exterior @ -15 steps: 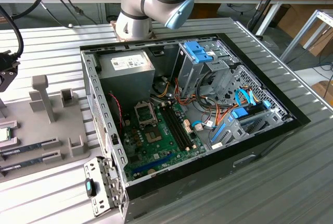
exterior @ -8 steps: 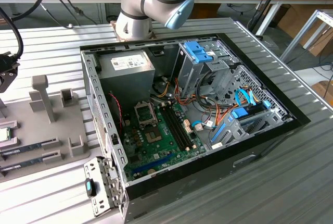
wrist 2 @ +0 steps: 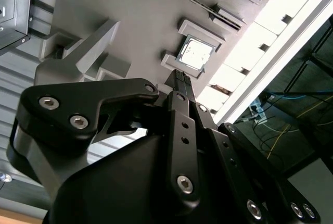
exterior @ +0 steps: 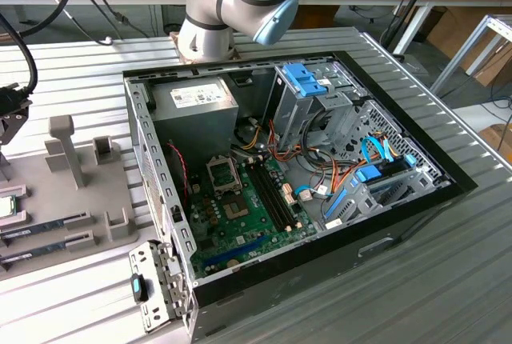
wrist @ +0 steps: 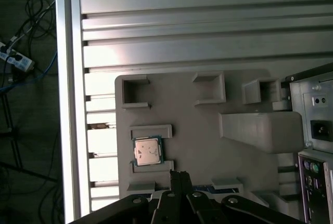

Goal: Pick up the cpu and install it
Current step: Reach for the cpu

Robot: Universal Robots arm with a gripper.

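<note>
Hovering over the grey fixture tray (wrist: 208, 146), gripper (wrist: 180, 175) empty.
Its fingers (wrist: 175, 182) are pressing together on nothing; the cpu (wrist: 147, 151) is lying flat between two brackets (wrist: 151, 130) just beside them.

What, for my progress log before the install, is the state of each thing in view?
cpu: lying flat, metal top up, in its holder on the grey tray, not gripped.
gripper: shut, empty, hovering above the tray near the cpu.
computer case: lying on its side, open, motherboard exposed.
</note>
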